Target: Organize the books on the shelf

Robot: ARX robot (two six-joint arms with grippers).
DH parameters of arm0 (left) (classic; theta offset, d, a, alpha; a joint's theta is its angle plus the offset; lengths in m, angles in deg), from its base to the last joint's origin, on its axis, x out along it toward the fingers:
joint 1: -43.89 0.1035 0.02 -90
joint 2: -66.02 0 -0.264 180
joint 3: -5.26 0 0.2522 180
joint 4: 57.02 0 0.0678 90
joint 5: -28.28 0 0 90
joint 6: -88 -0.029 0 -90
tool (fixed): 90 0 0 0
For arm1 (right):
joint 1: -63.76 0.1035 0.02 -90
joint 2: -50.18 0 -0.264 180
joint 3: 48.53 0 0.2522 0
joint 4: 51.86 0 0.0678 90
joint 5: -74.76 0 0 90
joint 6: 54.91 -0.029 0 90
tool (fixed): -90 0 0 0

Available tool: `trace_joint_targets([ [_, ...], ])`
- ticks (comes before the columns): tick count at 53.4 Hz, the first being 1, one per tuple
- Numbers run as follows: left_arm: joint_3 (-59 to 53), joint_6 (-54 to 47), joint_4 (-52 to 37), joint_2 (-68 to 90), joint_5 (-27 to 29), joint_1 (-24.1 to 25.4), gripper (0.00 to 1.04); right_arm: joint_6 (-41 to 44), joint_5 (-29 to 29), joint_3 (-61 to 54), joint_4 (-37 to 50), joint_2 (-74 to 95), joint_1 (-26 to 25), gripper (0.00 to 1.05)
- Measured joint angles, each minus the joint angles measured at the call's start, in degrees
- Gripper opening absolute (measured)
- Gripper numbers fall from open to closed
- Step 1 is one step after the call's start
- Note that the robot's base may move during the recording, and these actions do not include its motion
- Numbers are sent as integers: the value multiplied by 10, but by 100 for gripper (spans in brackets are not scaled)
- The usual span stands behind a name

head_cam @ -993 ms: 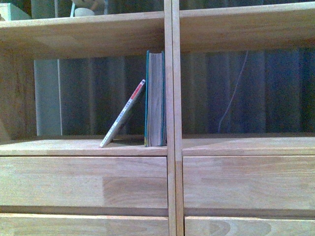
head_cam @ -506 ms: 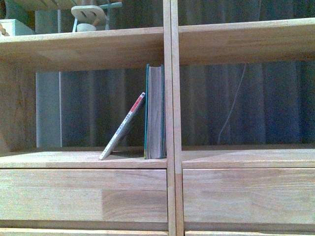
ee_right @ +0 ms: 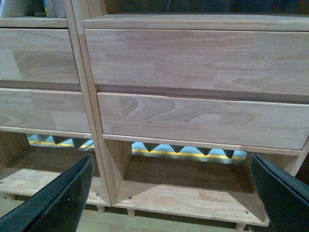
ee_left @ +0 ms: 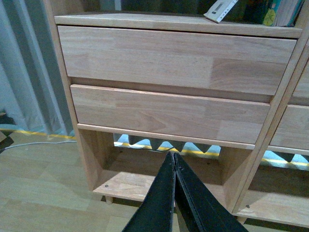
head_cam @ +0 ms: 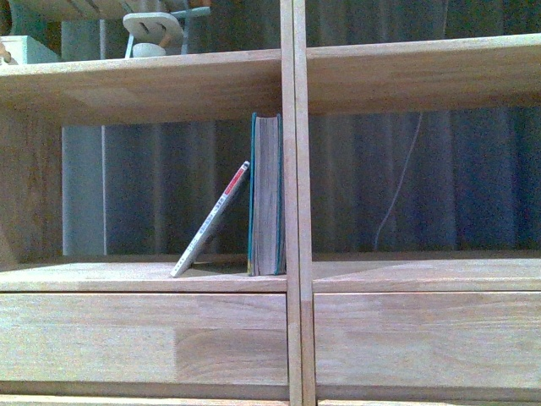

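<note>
Nearby, centre upright flanks teal book.

Home-like room, light-wood shelf, grey curtain behind, wood floor (toy on top)

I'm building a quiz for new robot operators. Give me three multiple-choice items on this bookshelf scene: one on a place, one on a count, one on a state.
1. Where does the teal book stand?
A. Against the centre upright
B. On the top shelf
C. In the right compartment

2. How many books are in the left compartment?
A. One
B. Two
C. Four

3. How does the thin white paperback sit?
A. Flat
B. Upright
C. Leaning on the teal book

Answers:
1 A, its right side meets the upright.
2 B, only the paperback and teal book show.
3 C, its top edge rests against the teal cover.
</note>
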Motion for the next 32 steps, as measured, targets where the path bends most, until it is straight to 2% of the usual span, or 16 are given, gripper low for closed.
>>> trace_joint_targets([
  [5, -5, 0, 12, -19, 0, 0, 3, 0, 0, 0, 0, 0, 0, 98],
  [10, -11, 0, 85, -85, 0, 0, 3, 0, 0, 0, 0, 0, 0, 98],
  [32, -31, 0, 89, -122, 0, 0, 3, 0, 0, 0, 0, 0, 0, 98],
])
